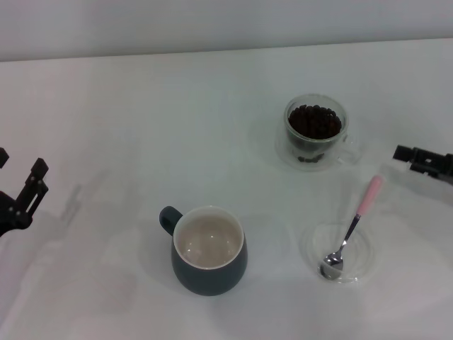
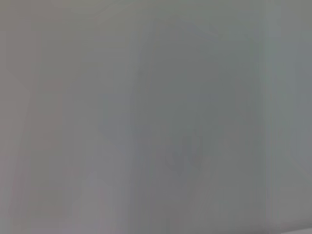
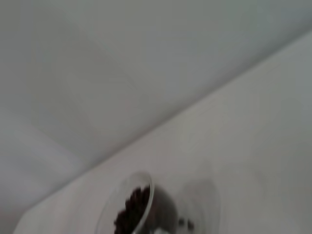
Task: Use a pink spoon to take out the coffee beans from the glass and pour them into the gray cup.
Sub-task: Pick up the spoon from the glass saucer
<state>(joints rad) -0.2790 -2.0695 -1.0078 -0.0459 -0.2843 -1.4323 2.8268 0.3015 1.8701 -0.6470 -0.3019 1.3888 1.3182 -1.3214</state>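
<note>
From my head, even soft overhead light washes the white worktop [image 1: 141, 127] pale, with faint shadows under the gray cup [image 1: 209, 249] toward 6 o'clock. The spoon bowl glints. My left wrist sees only featureless grey blur. My right wrist is soft-focused, the glass [image 3: 131, 209] smeared at 6 o'clock.

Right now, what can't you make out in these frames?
- Right gripper: head view's edge cuts it off; open or shut unclear.
- Left gripper: partly past the head view's edge.
- Left wrist view: only a blank surface.
- Glass: cut by the right wrist view's edge; spoon and mug absent there.
</note>
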